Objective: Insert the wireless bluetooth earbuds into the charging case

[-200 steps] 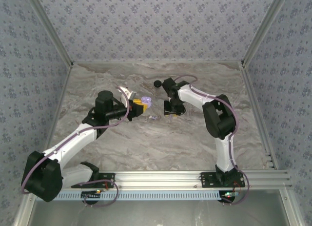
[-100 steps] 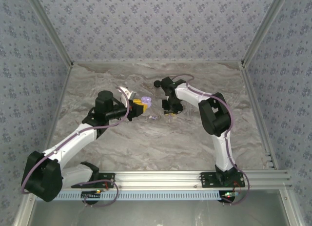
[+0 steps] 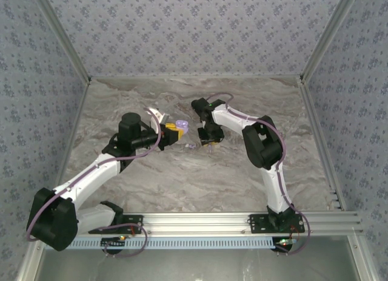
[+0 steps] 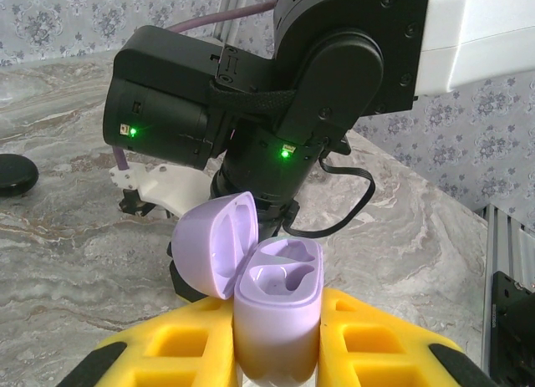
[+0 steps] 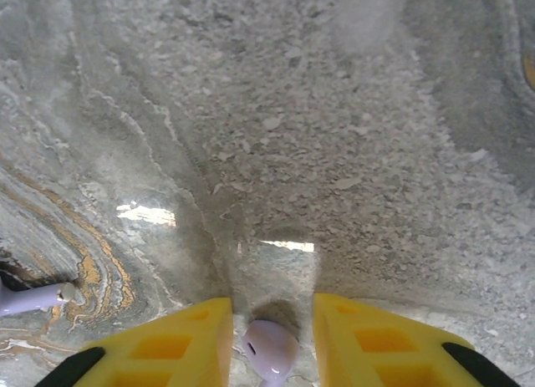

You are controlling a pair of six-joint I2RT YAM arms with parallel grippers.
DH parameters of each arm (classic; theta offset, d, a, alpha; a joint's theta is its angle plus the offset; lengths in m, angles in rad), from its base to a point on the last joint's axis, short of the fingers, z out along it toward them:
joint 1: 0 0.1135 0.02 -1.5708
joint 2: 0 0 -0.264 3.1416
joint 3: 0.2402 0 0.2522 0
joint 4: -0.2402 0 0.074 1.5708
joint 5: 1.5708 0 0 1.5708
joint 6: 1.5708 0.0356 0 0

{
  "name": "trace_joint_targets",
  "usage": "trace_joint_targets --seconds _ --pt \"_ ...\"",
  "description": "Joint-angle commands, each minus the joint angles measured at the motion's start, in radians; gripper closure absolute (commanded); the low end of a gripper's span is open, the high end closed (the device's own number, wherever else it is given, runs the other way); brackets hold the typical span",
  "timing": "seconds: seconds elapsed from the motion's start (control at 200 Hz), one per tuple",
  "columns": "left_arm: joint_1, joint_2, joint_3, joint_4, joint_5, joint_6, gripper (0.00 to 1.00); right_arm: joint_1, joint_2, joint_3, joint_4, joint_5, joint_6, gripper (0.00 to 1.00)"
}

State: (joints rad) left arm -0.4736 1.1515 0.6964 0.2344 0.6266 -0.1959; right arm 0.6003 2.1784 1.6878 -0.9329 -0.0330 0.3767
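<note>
My left gripper (image 4: 276,310) is shut on the charging case (image 4: 277,299), a pale lavender shell held upright between the yellow fingers. Its lid is hinged open to the left and both sockets are empty. From above, the case (image 3: 182,124) sits at the left gripper's tip (image 3: 175,130). My right gripper (image 5: 272,305) points down at the table, open, its yellow fingers on either side of one lavender earbud (image 5: 270,351) lying on the marble, with gaps on both sides. The stem of a second earbud (image 5: 33,297) pokes in at the left edge; it lies on the table (image 3: 191,147) just left of the right gripper (image 3: 209,141).
A black round object (image 3: 196,103) lies behind the right wrist, also at the left edge of the left wrist view (image 4: 15,173). The right arm's wrist (image 4: 276,103) looms directly beyond the case. Marble tabletop (image 3: 182,178), patterned walls and an aluminium frame around it.
The right arm has turned its gripper slightly beside the earbuds on the table. The left arm and the open case have stayed put.
</note>
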Motion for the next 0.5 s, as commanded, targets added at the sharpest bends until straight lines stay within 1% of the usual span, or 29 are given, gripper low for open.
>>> trace_joint_targets --seconds 0.0,0.315,0.495 --pt "-0.005 -0.027 0.001 0.003 -0.003 0.001 0.78 0.004 -0.024 0.021 -0.038 0.029 0.016 0.64" --pt "-0.004 -0.029 0.0 0.003 -0.002 0.0 0.78 0.009 -0.058 -0.038 0.017 -0.008 0.156 0.65" --pt "-0.005 -0.03 -0.002 0.001 -0.001 0.001 0.78 0.01 -0.065 -0.049 0.016 0.007 0.194 0.65"
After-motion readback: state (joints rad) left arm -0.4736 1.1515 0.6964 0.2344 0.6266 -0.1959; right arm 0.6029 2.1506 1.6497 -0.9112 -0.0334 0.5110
